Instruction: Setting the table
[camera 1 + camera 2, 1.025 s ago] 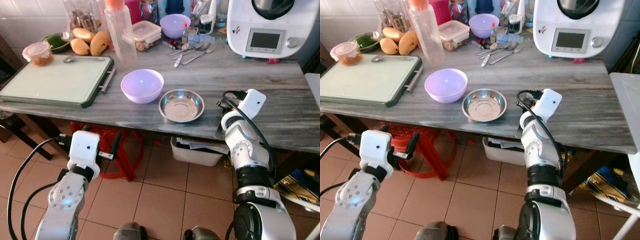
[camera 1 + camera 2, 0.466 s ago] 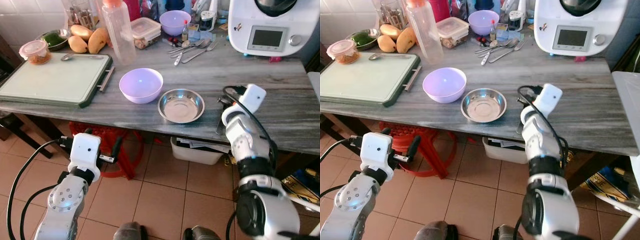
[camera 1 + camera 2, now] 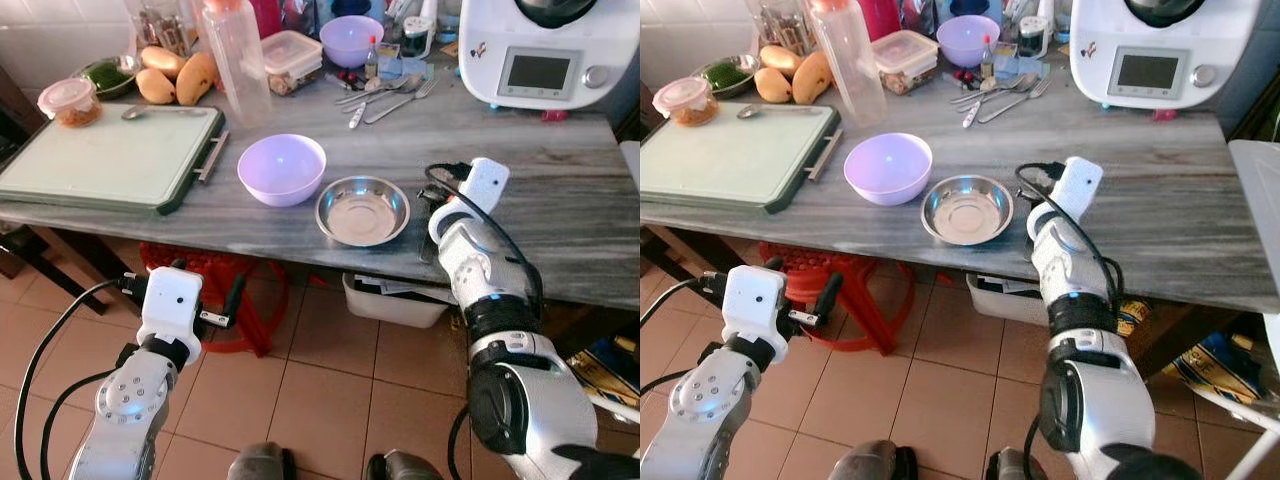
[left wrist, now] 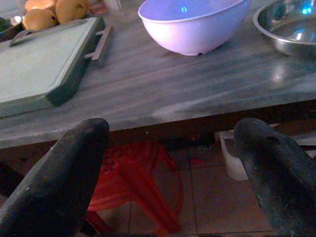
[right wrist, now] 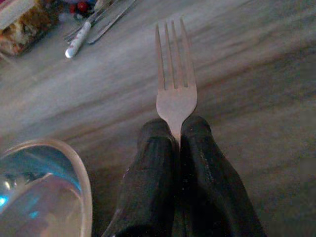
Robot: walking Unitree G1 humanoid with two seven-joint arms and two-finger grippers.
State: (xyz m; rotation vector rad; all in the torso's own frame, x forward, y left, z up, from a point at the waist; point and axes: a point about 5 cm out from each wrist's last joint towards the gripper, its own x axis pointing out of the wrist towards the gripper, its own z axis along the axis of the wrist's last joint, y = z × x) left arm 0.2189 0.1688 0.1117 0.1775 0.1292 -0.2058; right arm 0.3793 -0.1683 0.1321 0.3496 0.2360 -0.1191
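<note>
Left gripper (image 4: 168, 173) in front of table (image 3: 560, 200) edge, fingers spread, holding nothing. Lidded tub (image 3: 70, 102) of orange food far left; lavender bowl (image 3: 282, 168) empty; steel bowl (image 3: 362, 210) empty, beside it. Right gripper (image 5: 175, 143) pinches fork (image 5: 175, 79) just right of steel bowl, tines over tabletop. No legible writing.

Green cutting board (image 3: 110, 157) left – mangoes (image 3: 178, 82) behind; white appliance (image 3: 545, 50) right.
</note>
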